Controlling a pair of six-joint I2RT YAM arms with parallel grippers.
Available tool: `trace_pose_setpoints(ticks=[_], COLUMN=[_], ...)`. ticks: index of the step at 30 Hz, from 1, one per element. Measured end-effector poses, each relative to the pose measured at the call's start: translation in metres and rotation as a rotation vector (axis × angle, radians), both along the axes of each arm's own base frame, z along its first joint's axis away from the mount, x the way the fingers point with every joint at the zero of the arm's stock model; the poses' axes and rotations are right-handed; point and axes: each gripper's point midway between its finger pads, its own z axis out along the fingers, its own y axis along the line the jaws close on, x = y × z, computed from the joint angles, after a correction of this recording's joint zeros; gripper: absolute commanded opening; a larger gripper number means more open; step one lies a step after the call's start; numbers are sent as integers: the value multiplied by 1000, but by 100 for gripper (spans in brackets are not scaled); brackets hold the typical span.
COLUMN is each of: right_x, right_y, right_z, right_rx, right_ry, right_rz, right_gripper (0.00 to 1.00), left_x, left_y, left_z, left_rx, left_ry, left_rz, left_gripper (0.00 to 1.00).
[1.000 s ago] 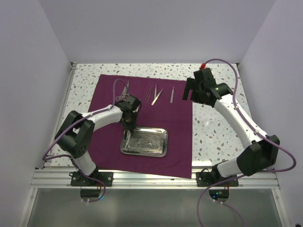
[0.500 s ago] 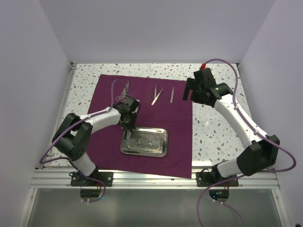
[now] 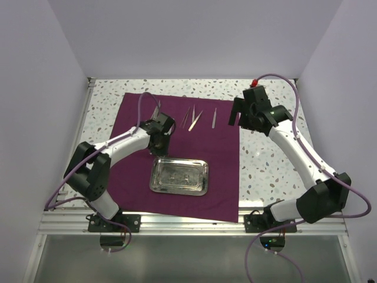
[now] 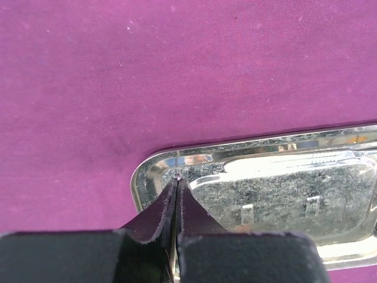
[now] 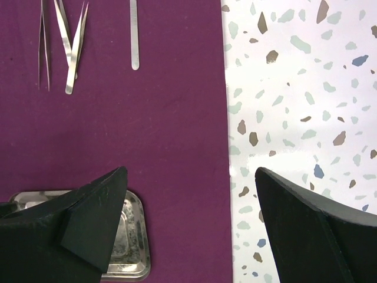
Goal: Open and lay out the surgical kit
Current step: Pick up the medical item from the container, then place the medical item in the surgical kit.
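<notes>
Overhead view first: magenta cloth wrap [image 3: 224,177] lies spread flat on the speckled table [image 3: 265,153], with the steel tray [image 3: 179,176] on its near half. Half a second ago the left gripper [image 3: 158,141] was down at the tray's left rim. Now it sits higher, just above the tray's far left corner. Tweezers [image 3: 194,118] and a straight flat instrument [image 3: 214,117] lie in a row near the cloth's far edge, and another thin silver instrument [image 3: 156,110] lies just behind the left wrist. The right gripper [image 3: 238,115] hangs above the cloth's right edge, almost where it was, well apart from the tray.

Left wrist view: the left gripper [image 4: 177,184] has its fingers pressed together to a thin slit. The tray [image 4: 265,194] has its rounded corner right at the fingertips, with cloth [image 4: 177,71] filling the rest.

Right wrist view: the right gripper [image 5: 189,171] is spread wide, empty, straddling the cloth [image 5: 147,118] edge and the table [image 5: 294,88]. The tweezers [image 5: 70,41] and the straight instrument [image 5: 134,35] lie ahead, and the tray [image 5: 132,247] corner shows beside its left finger.
</notes>
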Motion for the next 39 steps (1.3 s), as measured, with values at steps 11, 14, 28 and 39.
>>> trace_pose_setpoints(ticks=[11,14,28,39], right_x=[-5,-6,-18,-52], right_y=[-2,-2,-7,-21], right_z=[1,1,-1,12], right_rx=[0,1,-5,8], right_ry=[-2,-4,5,-8], right_rz=[1,1,0,-17], right_gripper=[93,93,93,93], left_x=[-9,-9,60,147], left_y=[7,6,-59,-145], left_z=[-4,-3,71,71], left_rx=[22,20,-167,-315], left_ry=[27,25,-105,-157], left_rz=[-2,-2,-46,-128], left_gripper=[0,0,0,0])
